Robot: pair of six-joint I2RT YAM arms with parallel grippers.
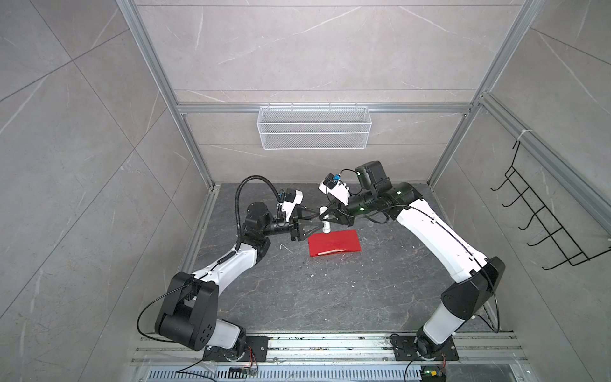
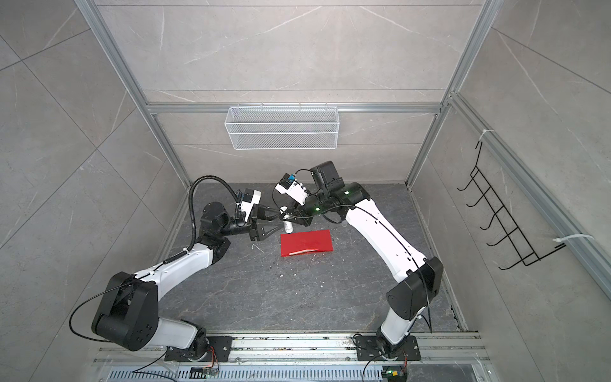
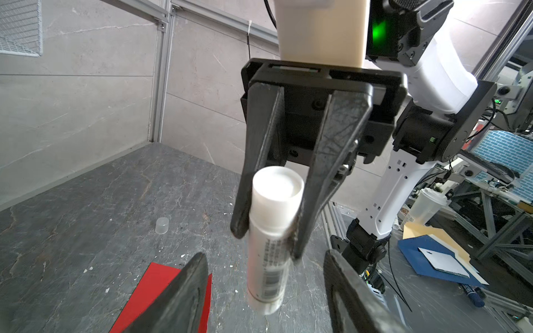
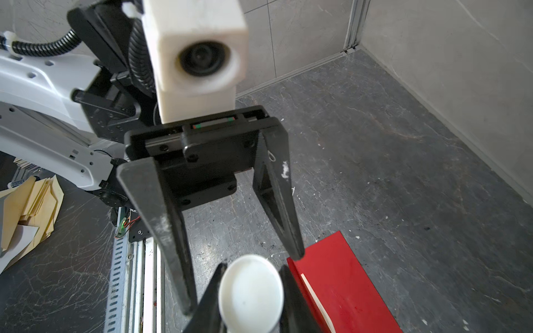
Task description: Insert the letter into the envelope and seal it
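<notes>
The red envelope [image 1: 334,243] [image 2: 305,243] lies flat on the dark table, with a thin pale strip along its near edge. The letter is hidden. My right gripper [image 1: 325,218] [image 4: 251,288] is shut on a white glue stick [image 1: 326,227] [image 3: 269,230] and holds it nearly upright above the envelope's far left corner. Facing it from the left, my left gripper [image 1: 319,221] [image 3: 266,255] is open. Its fingers [image 3: 184,294] stand on either side of the stick's lower end without touching it.
A small clear cap [image 3: 162,225] stands on the table beyond the envelope. A white wire basket [image 1: 314,127] hangs on the back wall and a black hook rack [image 1: 545,225] on the right wall. Metal rails [image 1: 330,344] run along the front.
</notes>
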